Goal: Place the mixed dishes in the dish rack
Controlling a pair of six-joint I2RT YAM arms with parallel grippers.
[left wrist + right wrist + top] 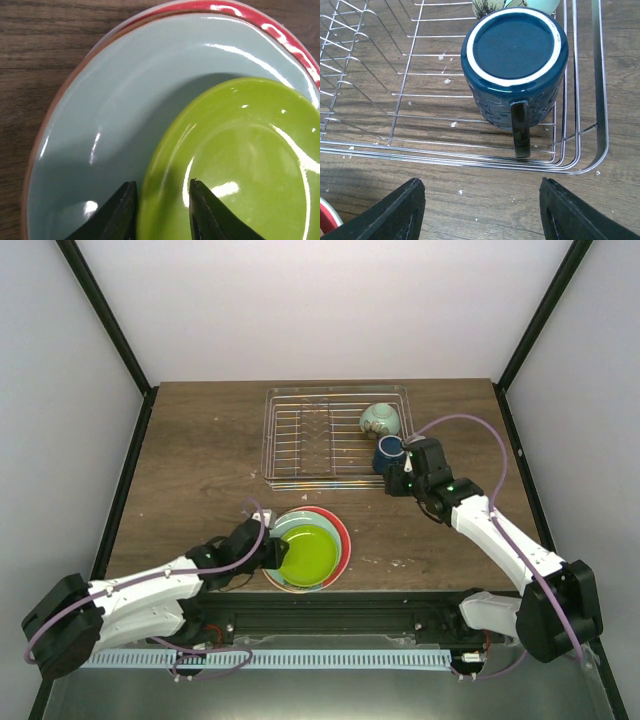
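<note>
Status: two of five dishes loaded; the mint-green bowl (381,419) and the inverted dark-blue mug (515,55) sit at the right end of the dish rack (290,430), upper centre of the top view. The remaining three are stacked at lower centre: lime-green plate (240,165) on the tan-edged plate (125,100), red plate (344,540) beneath. Left gripper (162,184): fingers narrow, astride the lime-green plate's rim; firm pinch cannot be told. Right gripper (480,181): fingers wide, empty, just outside the rack beside the mug. Judgement: the lime-green plate is next.
</note>
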